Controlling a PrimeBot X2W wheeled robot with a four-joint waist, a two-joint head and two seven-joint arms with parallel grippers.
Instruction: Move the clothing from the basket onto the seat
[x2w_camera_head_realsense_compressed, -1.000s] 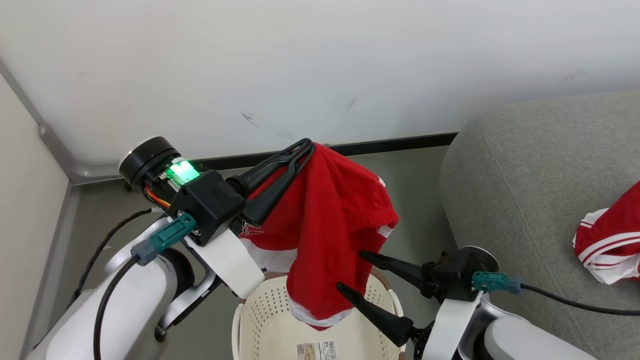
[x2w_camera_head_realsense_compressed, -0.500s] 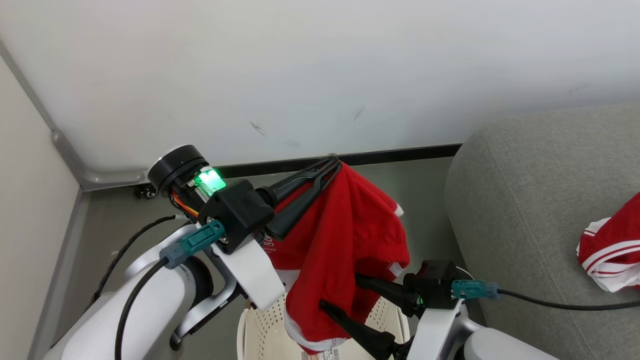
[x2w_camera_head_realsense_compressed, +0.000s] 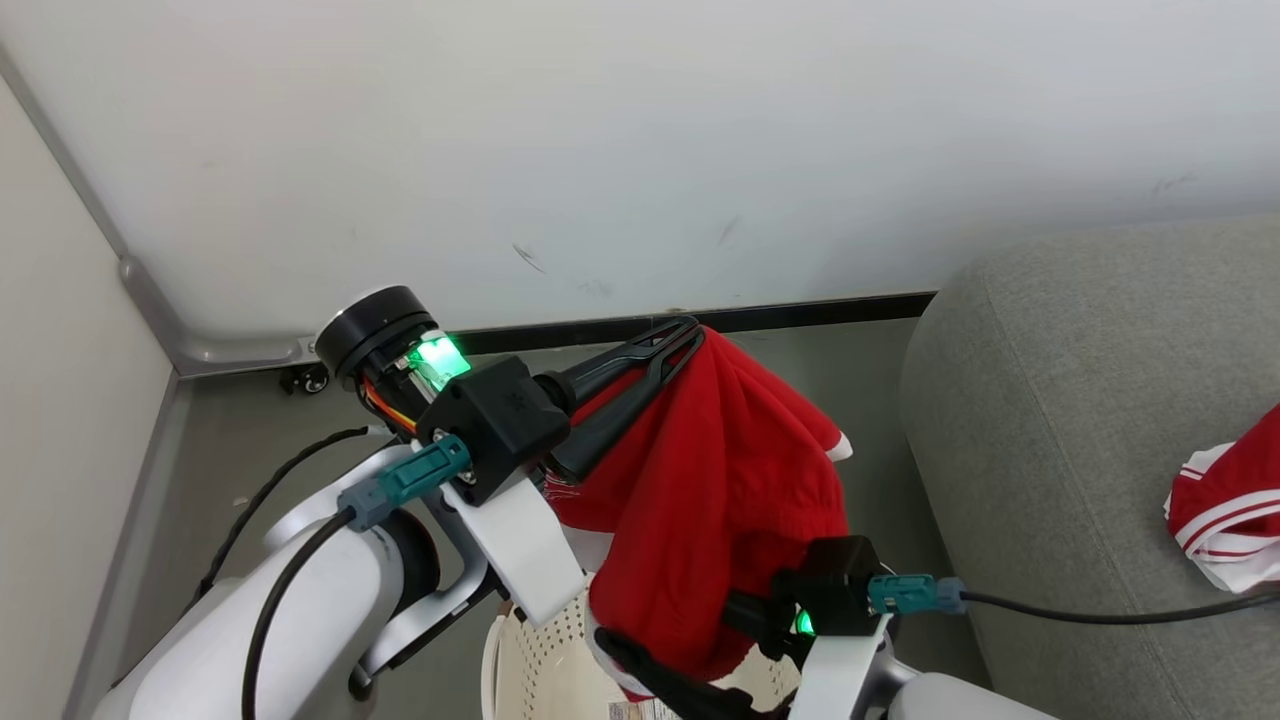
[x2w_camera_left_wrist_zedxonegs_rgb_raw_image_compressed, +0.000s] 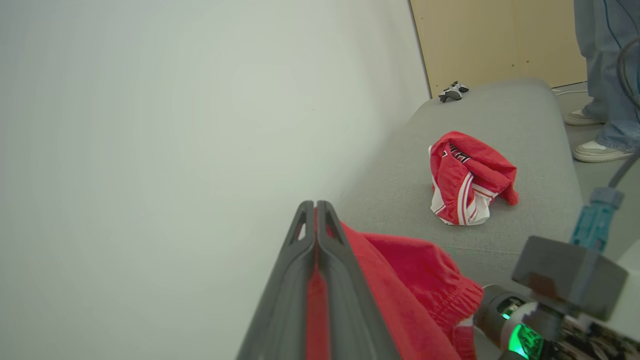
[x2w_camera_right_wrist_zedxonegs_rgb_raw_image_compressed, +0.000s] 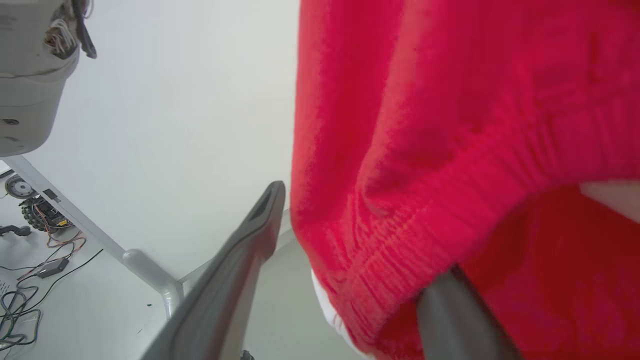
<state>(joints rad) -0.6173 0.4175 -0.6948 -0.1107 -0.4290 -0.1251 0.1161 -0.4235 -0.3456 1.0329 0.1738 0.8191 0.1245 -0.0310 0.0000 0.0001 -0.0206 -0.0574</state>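
first, from the head: the left gripper (x2w_camera_head_realsense_compressed: 686, 335) is clamped shut on a red jersey (x2w_camera_head_realsense_compressed: 720, 500) hanging above the basket (x2w_camera_head_realsense_compressed: 525, 660). the right gripper (x2w_camera_head_realsense_compressed: 680, 630) reaches into its lower folds, jaws spread wide. a second jersey (x2w_camera_head_realsense_compressed: 1225, 510) lies on the seat (x2w_camera_head_realsense_compressed: 1080, 400), far right. left wrist — fingers pinched on red cloth, the seat beyond. right wrist — fabric drapes between the parted fingers.

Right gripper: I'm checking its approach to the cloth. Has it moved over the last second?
Yes. Judged against the seat, the right gripper has shifted left, away from its edge, with its fingers open at the hem of the hanging jersey.
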